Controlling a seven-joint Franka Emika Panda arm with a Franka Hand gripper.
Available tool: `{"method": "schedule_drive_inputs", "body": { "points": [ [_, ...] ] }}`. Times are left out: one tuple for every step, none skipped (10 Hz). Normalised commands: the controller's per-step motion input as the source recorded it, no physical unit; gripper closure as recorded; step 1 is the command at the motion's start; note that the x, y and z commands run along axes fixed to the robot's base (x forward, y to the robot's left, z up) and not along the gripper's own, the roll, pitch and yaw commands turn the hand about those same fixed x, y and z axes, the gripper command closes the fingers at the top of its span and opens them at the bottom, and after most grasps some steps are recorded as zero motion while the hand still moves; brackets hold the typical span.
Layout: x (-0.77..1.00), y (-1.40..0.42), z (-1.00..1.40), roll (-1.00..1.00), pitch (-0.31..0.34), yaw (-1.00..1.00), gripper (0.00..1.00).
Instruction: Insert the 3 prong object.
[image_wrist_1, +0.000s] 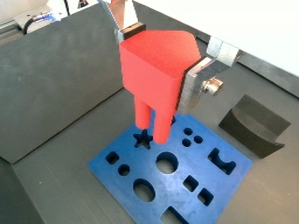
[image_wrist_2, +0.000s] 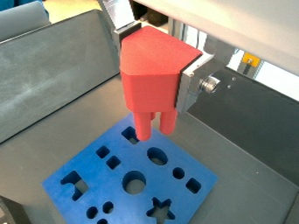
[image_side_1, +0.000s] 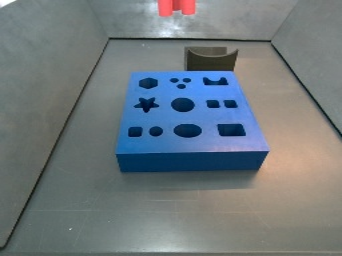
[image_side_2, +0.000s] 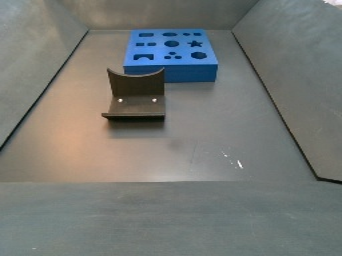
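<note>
Red block held high over the blue board

In a side view the blue board lies on the grey floor with a star hole at its left, round and square holes toward its right, and the dark curved block behind it — apart from it. The 3 prong object hangs above the board, not touching it, its prongs pointing down; only these show at the top of a side view. The gripper pinches the block's sides between its silver fingers.
</note>
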Motion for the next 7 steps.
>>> {"method": "schedule_drive_inputs", "body": {
  "points": [
    [0.25, 0.18, -0.56, 0.16, 0.000, -0.16, 1.00],
    [0.11, 0.45, -0.72, 0.12, -0.146, -0.28, 1.00],
    [0.07, 0.44, -0.65, 0.13, -0.080, -0.40, 1.00],
    [0.03, 0.41, -0.63, 0.13, -0.093, -0.45, 1.00],
    [0.00, 0.41, -0.63, 0.12, -0.114, -0.45, 1.00],
    [0.00, 0.40, -0.60, 0.11, -0.146, -0.46, 1.00],
    [0.00, 0.40, -0.58, 0.10, -0.161, -0.45, 1.00]
  ]
}}
